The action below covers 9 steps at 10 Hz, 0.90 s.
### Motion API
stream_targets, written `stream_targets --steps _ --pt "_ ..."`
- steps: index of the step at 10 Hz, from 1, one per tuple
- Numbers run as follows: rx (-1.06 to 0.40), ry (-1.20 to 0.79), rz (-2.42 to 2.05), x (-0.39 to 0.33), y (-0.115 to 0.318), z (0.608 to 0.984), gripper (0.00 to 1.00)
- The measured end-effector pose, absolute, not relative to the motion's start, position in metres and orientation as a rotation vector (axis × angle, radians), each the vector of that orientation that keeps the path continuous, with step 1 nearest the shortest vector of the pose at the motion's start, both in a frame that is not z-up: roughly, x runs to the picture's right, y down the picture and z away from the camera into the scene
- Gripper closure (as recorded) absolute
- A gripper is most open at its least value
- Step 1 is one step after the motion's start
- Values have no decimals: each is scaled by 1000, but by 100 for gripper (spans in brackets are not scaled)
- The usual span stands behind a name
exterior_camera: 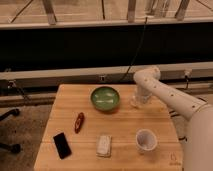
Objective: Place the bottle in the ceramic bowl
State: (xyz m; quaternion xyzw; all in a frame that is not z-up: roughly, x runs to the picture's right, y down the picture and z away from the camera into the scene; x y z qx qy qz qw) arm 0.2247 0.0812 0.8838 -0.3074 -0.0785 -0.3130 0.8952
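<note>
The ceramic bowl (105,98) is round, green inside with a darker rim, and stands at the back middle of the wooden table (150,120). My white arm reaches in from the right and bends down. Its gripper (135,103) is low over the table, just right of the bowl's rim. A small pale shape at the gripper's tip may be the bottle, but the gripper hides most of it. No bottle shows anywhere else on the table.
A white cup (145,140) stands at the front right. A flat whitish packet (104,145) lies at the front middle, a black phone (62,145) at the front left, and a small red object (79,122) left of centre. A dark wall and cables run behind the table.
</note>
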Motion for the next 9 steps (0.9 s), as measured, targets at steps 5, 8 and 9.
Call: stream_targets --steps 5,8,9 --pt "-547 -112 -633 236 20 878 20" --pt "-538 -100 -617 237 12 892 20" --pt "-546 -97 -609 237 16 908 20"
